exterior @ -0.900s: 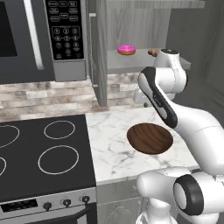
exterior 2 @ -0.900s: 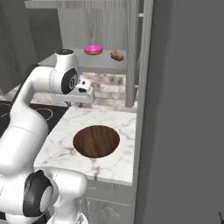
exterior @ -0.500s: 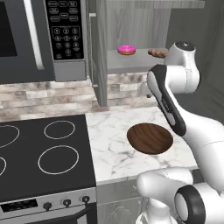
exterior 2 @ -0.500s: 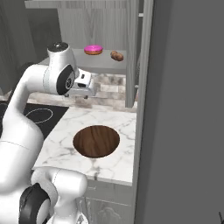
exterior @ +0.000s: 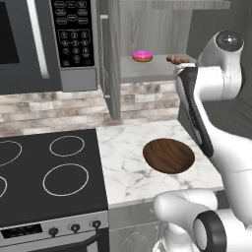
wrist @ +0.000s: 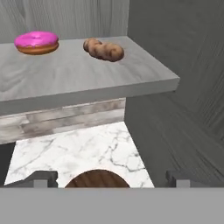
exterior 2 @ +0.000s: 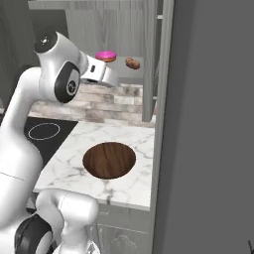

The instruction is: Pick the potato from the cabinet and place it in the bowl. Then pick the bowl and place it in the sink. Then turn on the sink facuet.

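The potato (wrist: 104, 50), a tan-brown lump, lies on the cabinet shelf (wrist: 87, 76), to the right of a pink doughnut (wrist: 37, 42). It also shows as the potato (exterior: 177, 59) and the potato (exterior 2: 132, 63). My gripper (wrist: 112, 179) is open, its fingertips (wrist: 41, 179) wide apart with nothing between them. It hovers in front of the shelf, a little below its edge and short of the potato. The dark wooden bowl (exterior: 168, 155) sits empty on the marble counter under the hand, seen again as the bowl (exterior 2: 109, 159). Sink and faucet are out of view.
A microwave (exterior: 49, 39) hangs left of the cabinet, above a black stove (exterior: 49, 172). A grey partition (exterior: 112, 64) bounds the shelf on its left. A tall grey panel (exterior 2: 208, 124) stands close on the right. Brick backsplash (exterior: 147, 101) runs below the shelf.
The arm has lifted the hand from just above the counter up toward shelf height, now facing the shelf. Potato, doughnut and bowl have stayed put.
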Motion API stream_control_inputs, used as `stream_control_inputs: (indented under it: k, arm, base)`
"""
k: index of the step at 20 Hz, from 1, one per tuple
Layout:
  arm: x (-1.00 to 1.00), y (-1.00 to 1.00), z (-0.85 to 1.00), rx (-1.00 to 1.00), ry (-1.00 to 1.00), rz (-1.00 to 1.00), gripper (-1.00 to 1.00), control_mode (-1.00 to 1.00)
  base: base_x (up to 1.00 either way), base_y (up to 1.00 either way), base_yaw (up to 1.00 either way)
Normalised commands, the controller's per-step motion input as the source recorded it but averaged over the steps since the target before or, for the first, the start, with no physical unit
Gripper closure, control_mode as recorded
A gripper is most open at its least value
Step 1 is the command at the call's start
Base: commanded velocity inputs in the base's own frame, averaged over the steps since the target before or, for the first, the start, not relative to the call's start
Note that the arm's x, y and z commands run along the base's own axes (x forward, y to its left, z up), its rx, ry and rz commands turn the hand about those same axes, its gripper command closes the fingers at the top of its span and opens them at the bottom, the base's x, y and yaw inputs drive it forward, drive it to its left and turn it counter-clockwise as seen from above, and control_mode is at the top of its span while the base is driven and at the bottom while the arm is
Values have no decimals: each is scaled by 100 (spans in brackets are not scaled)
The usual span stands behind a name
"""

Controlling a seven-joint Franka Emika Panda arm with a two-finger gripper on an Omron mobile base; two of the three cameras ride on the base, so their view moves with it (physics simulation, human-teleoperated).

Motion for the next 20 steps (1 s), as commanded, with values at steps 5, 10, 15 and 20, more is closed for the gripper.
stream_control_inputs:
  k: [5,10,15,20]
  arm:
    - [51,-18,54,0,-6,-31,-100,-100]
    - [56,-21,16,5,0,-7,-100,-100]
    - [44,-17,0,0,0,0,-100,-100]
    - [53,-5,-6,0,0,0,-100,-100]
  base:
    - [0,0,0]
    - [0,0,0]
    - [0,0,0]
    - [0,0,0]
